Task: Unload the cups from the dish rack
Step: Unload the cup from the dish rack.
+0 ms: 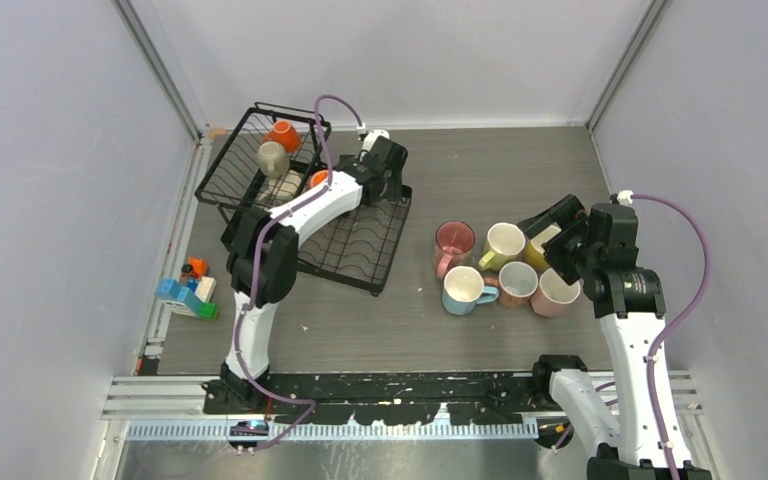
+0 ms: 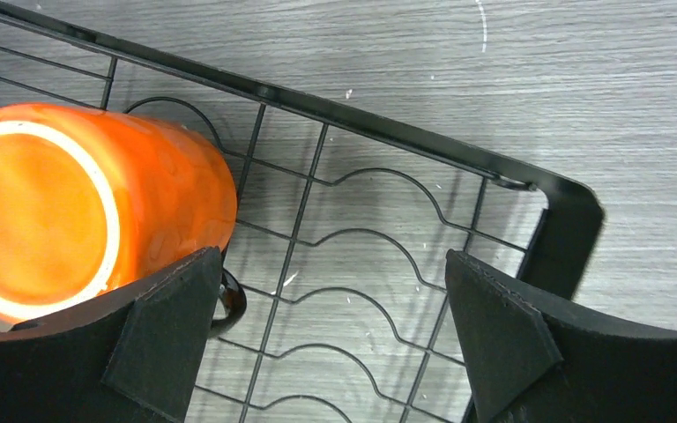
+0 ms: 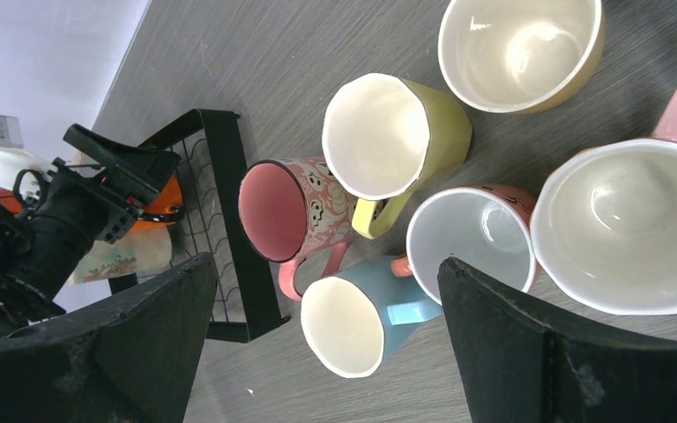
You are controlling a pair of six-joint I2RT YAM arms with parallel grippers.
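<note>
both gape empty: left gripper [image 2: 333, 339] partly hides orange cup [image 2: 79, 203], right gripper [image 3: 322, 304] hangs above cups [image 3: 397, 132].

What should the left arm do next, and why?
Probably shift the open left gripper sideways toward the orange mug, so that its jaws straddle the mug before closing. In the left wrist view the mug rests in the dish rack beside one finger, outside the jaws. Only bare rack wire lies between the fingers, so closing here would likely grasp nothing.
</note>
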